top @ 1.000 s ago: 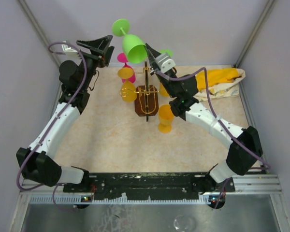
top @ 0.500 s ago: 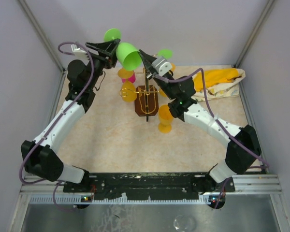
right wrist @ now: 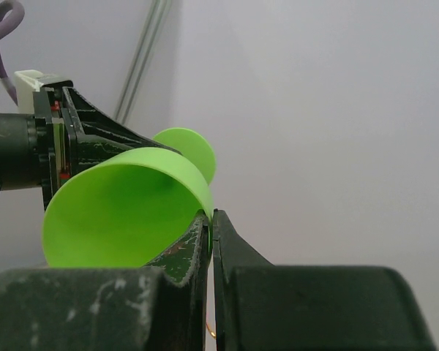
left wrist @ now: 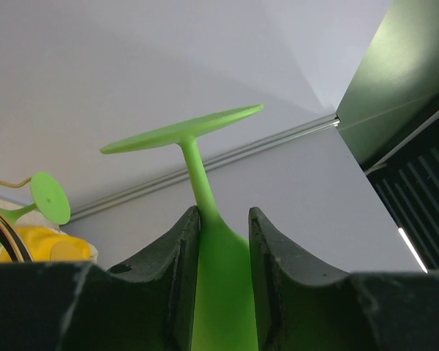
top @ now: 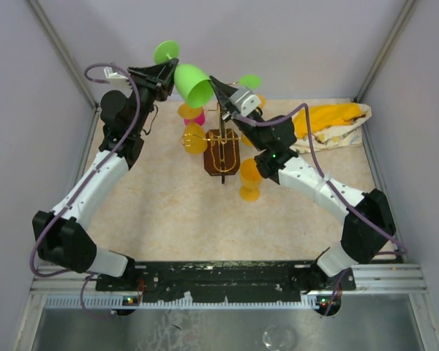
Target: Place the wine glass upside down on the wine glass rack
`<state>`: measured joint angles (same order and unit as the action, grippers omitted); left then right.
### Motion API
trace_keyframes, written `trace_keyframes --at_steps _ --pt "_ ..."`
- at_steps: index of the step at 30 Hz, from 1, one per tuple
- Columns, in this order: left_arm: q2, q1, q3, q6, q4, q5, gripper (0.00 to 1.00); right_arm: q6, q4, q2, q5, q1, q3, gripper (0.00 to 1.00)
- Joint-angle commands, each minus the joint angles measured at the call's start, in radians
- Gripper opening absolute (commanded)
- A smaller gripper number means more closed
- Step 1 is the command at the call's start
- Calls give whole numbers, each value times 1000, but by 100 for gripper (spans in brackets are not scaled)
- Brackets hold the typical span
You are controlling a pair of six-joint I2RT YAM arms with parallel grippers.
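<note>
The green wine glass [top: 192, 84] is held in the air, high over the back of the table, lying tilted with its foot [top: 167, 51] to the left. My left gripper [top: 170, 73] is closed round the bottom of the bowl where it meets the stem [left wrist: 219, 278], with a finger on each side. My right gripper [top: 214, 80] is shut on the bowl's rim [right wrist: 117, 212], pinching the wall between its fingers [right wrist: 211, 216]. The gold wire wine glass rack [top: 223, 146] stands below on its brown base, with orange glasses hanging on it.
An orange glass [top: 249, 179] stands by the rack's right front. A pink glass [top: 197, 117] and another green glass [top: 250, 80] are behind the rack. A yellow cloth on a bag [top: 329, 121] lies at the back right. Walls enclose the table.
My left gripper edged right to the glass and took its stem end between its fingers. The right gripper moved the glass slightly left and tilted it a little. Little has moved in the last half second.
</note>
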<state>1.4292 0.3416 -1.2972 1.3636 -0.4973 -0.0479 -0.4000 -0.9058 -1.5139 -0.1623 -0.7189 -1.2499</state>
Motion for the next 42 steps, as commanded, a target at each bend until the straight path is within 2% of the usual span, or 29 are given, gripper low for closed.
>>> trace_keyframes --at_steps 1,4,7,13,16,22,29,34,38,42 --pt "14 14 -9 -13 -57 -51 35 -3 -64 37 -16 -13 11 0" --pt "18 14 -5 -11 -80 -63 33 -8 -68 45 -13 -12 20 0" --pt "24 14 -5 -10 -97 -80 25 -11 -69 47 -8 -13 22 0" --pt "22 14 1 -18 -117 -91 7 -29 -65 56 28 -13 27 21" --pt "20 14 -2 -49 -131 -82 0 -36 -66 60 40 -13 31 28" --pt "17 5 -53 -223 -134 -73 0 -54 -54 70 58 -13 38 35" --pt "-27 -75 -123 -475 -47 -80 0 -92 20 107 65 -13 72 43" --pt "-49 -98 -134 -544 -34 -91 0 -92 38 118 64 -13 92 44" --pt "-34 -103 -151 -558 -51 -143 0 -85 38 114 55 -13 90 45" --pt "-34 -119 -169 -646 -29 -234 0 -99 67 126 92 -12 89 46"
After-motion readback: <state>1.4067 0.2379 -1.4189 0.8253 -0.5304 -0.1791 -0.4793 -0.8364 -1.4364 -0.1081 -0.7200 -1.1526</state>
